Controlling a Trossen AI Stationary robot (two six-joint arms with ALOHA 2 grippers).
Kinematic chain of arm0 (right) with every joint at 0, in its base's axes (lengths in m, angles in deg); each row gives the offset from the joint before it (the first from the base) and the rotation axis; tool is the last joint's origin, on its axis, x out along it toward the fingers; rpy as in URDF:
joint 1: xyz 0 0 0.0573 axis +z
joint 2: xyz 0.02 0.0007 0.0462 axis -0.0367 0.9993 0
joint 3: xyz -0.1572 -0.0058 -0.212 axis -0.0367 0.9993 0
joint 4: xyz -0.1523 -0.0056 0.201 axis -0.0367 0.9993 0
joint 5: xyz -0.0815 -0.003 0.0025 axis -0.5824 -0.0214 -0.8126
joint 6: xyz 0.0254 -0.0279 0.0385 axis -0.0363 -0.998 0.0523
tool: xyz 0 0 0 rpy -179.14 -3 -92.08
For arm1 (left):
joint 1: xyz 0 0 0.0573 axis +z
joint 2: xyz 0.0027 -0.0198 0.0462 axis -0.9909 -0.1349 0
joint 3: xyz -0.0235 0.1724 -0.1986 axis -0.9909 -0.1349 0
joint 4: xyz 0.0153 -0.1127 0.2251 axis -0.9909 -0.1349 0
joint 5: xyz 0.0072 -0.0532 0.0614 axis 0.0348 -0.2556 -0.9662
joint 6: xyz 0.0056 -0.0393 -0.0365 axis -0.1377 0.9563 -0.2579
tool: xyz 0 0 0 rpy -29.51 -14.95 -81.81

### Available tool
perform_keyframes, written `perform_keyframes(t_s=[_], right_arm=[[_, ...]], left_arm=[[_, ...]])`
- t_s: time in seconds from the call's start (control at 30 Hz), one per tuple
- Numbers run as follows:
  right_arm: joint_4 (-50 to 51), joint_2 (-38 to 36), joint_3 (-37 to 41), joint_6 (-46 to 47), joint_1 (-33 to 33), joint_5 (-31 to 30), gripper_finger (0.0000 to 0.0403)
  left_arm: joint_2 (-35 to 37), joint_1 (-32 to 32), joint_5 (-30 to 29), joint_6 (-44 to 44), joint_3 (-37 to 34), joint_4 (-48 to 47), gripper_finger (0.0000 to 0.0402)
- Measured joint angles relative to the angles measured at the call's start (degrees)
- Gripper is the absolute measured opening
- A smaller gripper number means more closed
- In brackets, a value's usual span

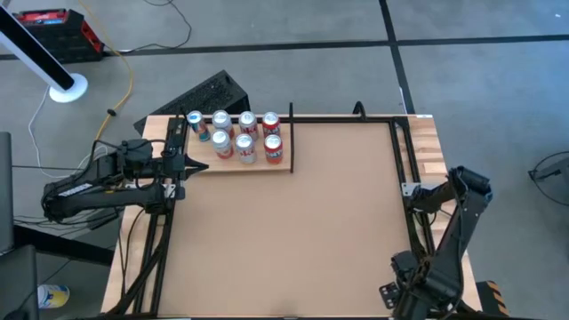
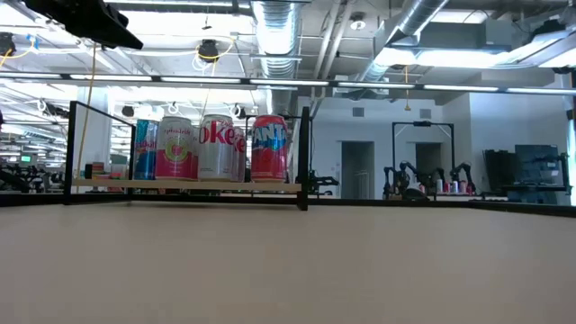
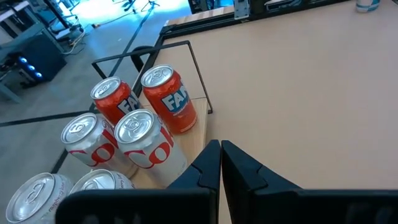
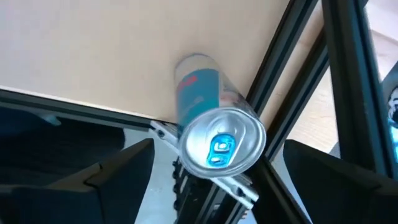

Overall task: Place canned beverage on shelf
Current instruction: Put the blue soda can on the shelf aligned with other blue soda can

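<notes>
Left pincer [image 3: 220, 163] shut, right pincer [image 4: 214, 163] agape.

Both arms are built of dark, nearly black segments with blocky joint housings. The left arm [image 1: 98, 187], at the left of the high view, carries black cables along its links and ends in two tapered matte black fingers [image 3: 245, 171] with angular facets. The right arm [image 1: 449, 236], at the lower right, shows boxy links; its fingers [image 4: 329, 177] are broad, dark and flat-faced.
</notes>
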Motion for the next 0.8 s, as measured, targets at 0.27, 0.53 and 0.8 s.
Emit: perform_keyframes(t_s=[0.27, 0.53, 0.8], right_arm=[[-6.31, 0.00, 5.79, 0.00, 1.08, 0.22, 0.0382], [-13.53, 0.00, 9.46, -4.88, 0.13, 1.64, 0.0353], [-9.07, 0.04, 6.80, -18.57, -4.42, 1.34, 0.0257]], left_arm=[[0.00, 0.00, 0.00, 0.01, 0.00, 0.02, 0.0000], [0.00, 0.01, -0.02, 0.02, 0.00, 0.02, 0.0000], [0.00, 0.02, -0.02, 0.02, 0.00, 0.08, 0.0000]])
